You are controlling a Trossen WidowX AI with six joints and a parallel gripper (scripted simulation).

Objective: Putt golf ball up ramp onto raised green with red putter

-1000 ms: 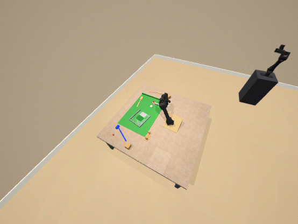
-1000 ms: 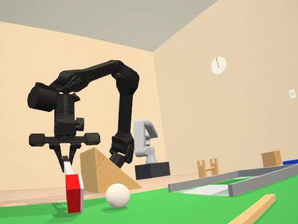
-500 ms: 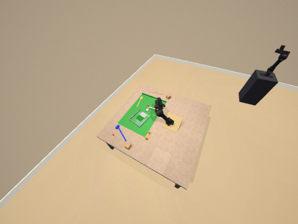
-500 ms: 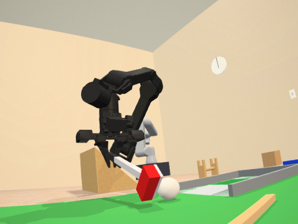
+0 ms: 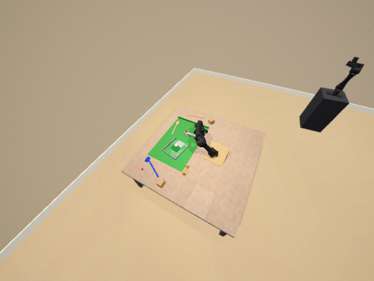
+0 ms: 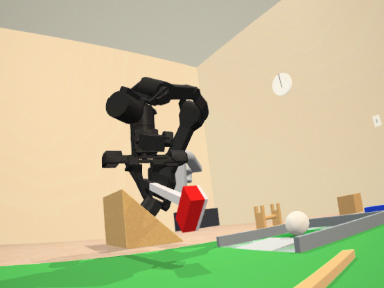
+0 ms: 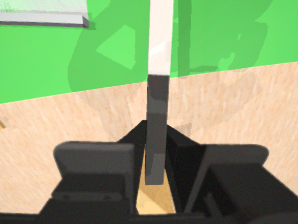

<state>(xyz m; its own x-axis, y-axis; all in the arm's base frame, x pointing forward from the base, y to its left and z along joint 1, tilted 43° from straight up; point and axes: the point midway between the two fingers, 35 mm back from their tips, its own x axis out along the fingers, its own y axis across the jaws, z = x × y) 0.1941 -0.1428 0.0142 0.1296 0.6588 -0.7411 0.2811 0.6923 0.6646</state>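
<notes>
The tabletop [image 5: 216, 189] carried a green mat [image 6: 104, 273] with a grey-walled raised green [image 6: 333, 232], where the golf ball [image 6: 297, 222] apparently rested just inside the wall. A tan wedge [image 6: 133, 221] stood at the mat's edge behind the red putter [image 6: 190, 208], which the hand [image 7: 155, 165] clamped by its shaft, lifted off the mat.

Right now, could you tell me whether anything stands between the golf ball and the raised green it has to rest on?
Nothing visible does. The golf ball already sits inside the grey frame of the raised green, against its rail. The gripper holds the red putter in the air, apart from the ball.
</notes>
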